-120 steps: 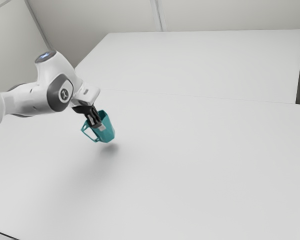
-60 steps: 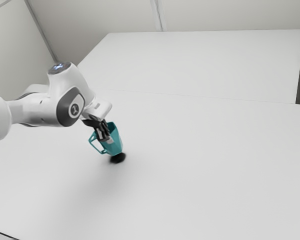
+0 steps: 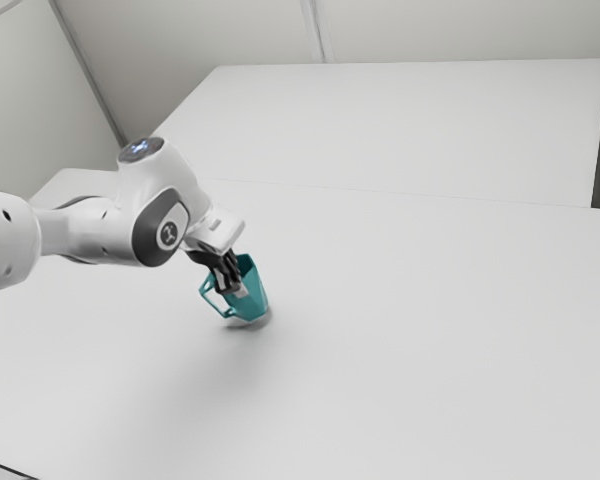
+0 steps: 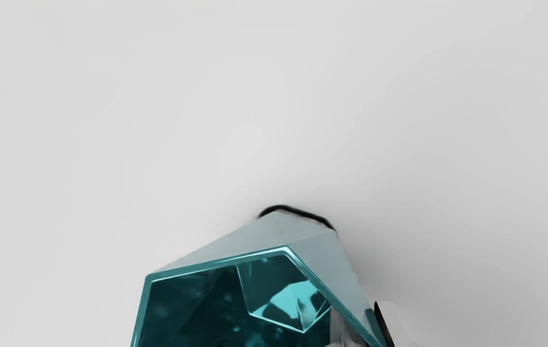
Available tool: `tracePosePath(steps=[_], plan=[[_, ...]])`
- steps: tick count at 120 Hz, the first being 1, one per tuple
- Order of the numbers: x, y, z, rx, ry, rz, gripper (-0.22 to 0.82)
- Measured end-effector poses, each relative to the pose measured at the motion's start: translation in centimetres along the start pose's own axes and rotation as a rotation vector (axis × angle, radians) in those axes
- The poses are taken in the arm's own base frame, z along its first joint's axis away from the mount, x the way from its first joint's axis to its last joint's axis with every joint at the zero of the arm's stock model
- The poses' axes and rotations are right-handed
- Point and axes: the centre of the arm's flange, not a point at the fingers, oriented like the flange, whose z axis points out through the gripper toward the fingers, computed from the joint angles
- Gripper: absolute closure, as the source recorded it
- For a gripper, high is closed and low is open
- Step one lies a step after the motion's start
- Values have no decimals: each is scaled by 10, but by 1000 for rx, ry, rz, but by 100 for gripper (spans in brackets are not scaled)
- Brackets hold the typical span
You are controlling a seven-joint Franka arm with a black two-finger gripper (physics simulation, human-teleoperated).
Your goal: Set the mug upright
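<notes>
The gripper (image 3: 240, 291), nearly closed, pinches the teal mug (image 3: 255, 304) by its wall. The mug leans, handle (image 3: 214, 304) toward the exterior view's left.

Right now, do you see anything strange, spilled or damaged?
Nothing looks spilled or damaged. The teal mug is mouth-up, the tool gripping its wall. Only the black line beside its base looks oddly dark, probably shadow; I cannot tell whether the base sits flat.

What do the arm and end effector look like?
Arm: glossy white, smooth rounded segments. A dark grey oval joint cap surrounds a light disc with a dark logo. The dark-rimmed round top disc carries a bluish-white mark. The end effector has a white housing, black finger mounts and light grey fingertips.
</notes>
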Motion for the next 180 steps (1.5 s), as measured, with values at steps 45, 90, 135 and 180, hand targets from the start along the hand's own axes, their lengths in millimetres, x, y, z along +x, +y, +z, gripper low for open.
tracePosePath(steps=[45, 90, 135, 180], plan=[[0, 2, 11, -10, 2, 2, 79], [0, 7, 17, -26, -3, 7, 68], [3, 11, 4, -1, -10, 27, 20], [-10, -17, -35, 1, -27, -163, 3]])
